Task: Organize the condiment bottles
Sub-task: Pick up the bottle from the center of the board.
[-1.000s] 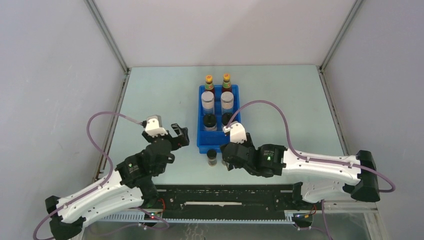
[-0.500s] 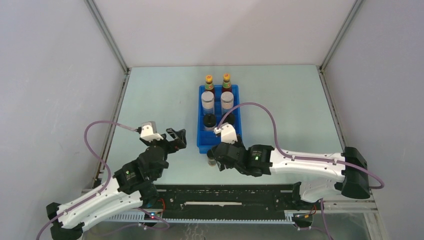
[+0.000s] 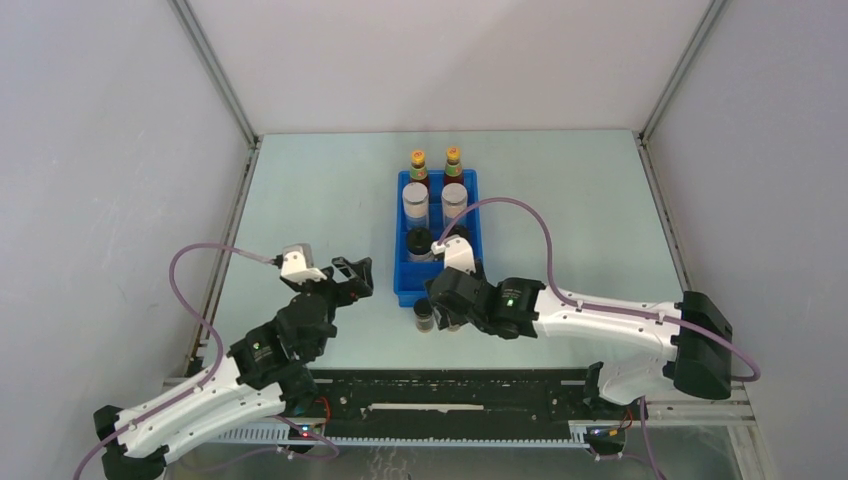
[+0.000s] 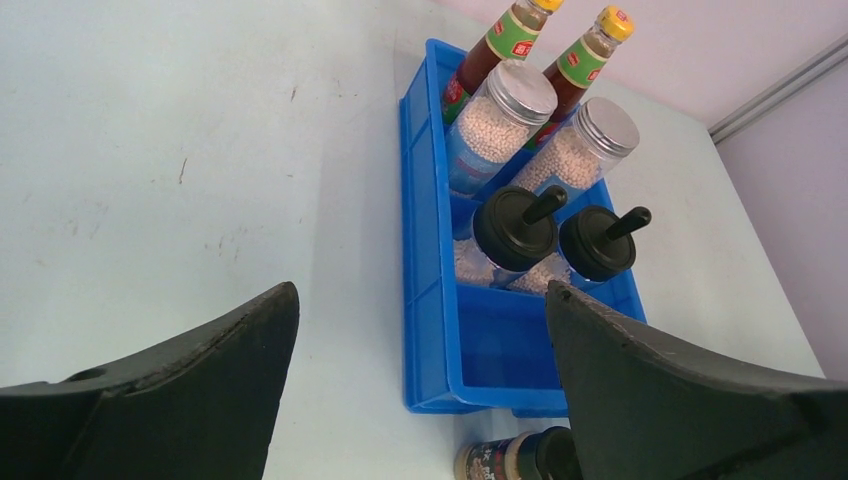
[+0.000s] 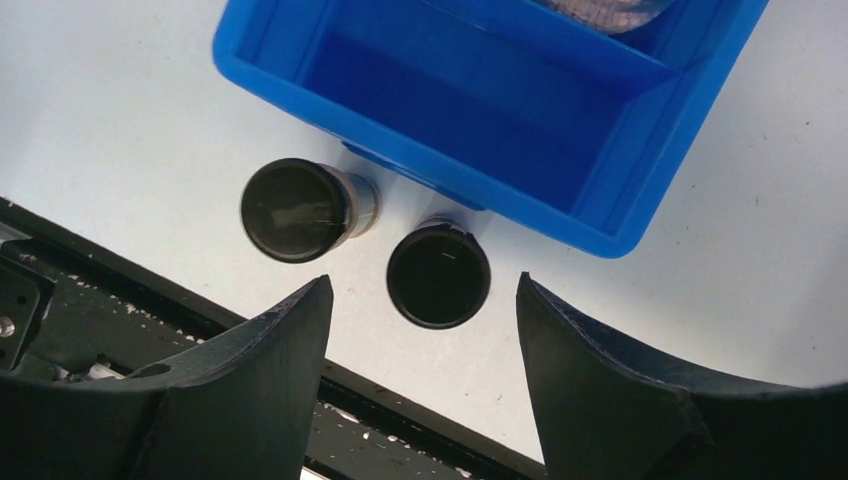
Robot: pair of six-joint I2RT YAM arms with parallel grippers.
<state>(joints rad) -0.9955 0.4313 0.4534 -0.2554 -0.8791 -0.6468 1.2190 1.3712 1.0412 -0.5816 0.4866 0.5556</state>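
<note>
Jars come in pairs here, and that explains nearly every position I see. In the blue tray (image 4: 420,200) the rows run back to front: the two red sauce bottles (image 4: 480,65) at the far end, the two grey-lidded jars (image 4: 490,135) next, then the two black-lidded jars (image 4: 515,230). The front compartment (image 5: 470,110) has nothing in it, and I judge it is meant for the last pair. Those two stand upright on the table (image 4: 150,150), just outside the tray's near wall. My right gripper (image 5: 422,290) hangs over them with its fingers apart and clamped on nothing. One dark jar (image 5: 438,275) sits in the gap between the fingers, with daylight on both sides of its cap. The other dark jar (image 5: 297,210) stands close beside it, outside the gap, near the finger on that side. I am centred on the first jar so that closing would take it alone. Its neighbour is near enough that a finger could nudge it. I cannot tell whether my fingertips have reached the level of the cap. My left gripper (image 4: 420,290) waits to the left of the tray, high over the table, jaws wide and empty. Placed there, it is out of the right arm's way while looking along the tray.
</note>
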